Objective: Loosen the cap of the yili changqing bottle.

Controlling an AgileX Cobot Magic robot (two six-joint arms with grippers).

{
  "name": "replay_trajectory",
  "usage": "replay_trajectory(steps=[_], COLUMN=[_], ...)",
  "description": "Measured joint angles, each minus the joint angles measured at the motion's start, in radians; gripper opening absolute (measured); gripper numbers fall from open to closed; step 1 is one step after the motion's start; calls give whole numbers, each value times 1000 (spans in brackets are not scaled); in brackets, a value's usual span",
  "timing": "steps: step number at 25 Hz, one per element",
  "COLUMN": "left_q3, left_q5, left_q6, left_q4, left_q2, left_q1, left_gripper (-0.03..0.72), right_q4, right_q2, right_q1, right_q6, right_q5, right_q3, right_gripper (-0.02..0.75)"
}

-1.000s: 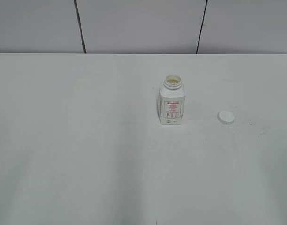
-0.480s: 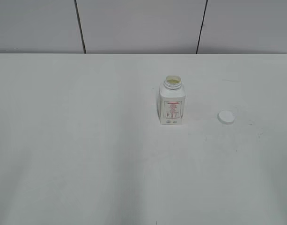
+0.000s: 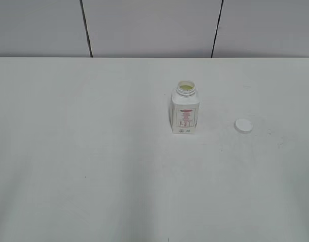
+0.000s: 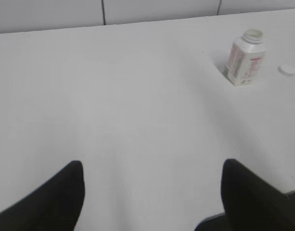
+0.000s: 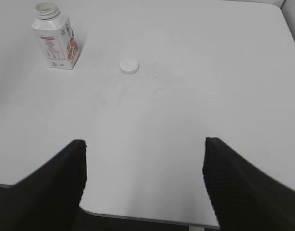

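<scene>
The yili changqing bottle [image 3: 185,112] stands upright on the white table, its neck open with no cap on it. It also shows in the left wrist view [image 4: 245,59] and the right wrist view [image 5: 54,40]. The white cap [image 3: 243,126] lies flat on the table to the bottle's right, apart from it; it shows in the left wrist view [image 4: 288,70] and the right wrist view [image 5: 129,67]. My left gripper [image 4: 152,166] is open and empty, far from the bottle. My right gripper [image 5: 145,142] is open and empty near the table's front edge. Neither gripper shows in the exterior view.
The white table [image 3: 94,151] ends at a grey panelled wall [image 3: 144,25] at the back. Its front edge and rounded corner show in the right wrist view [image 5: 137,216].
</scene>
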Motion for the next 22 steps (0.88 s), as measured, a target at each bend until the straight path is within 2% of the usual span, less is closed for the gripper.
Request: replay_trajectory(steps=[5, 9, 22], left_q3=[0, 0, 0], left_q5=[0, 0, 0], left_q6=[0, 0, 0], left_q4=[0, 0, 0], left_q2=[0, 0, 0], left_q1=[132, 190, 198], left_gripper=[535, 533, 533], right_q4=[0, 0, 0], right_q2=[0, 0, 0], right_q1=[-16, -16, -16], right_q6=[1, 1, 2], right_q5=[0, 0, 0], right_q3=[0, 0, 0], right_gripper=[592, 592, 592])
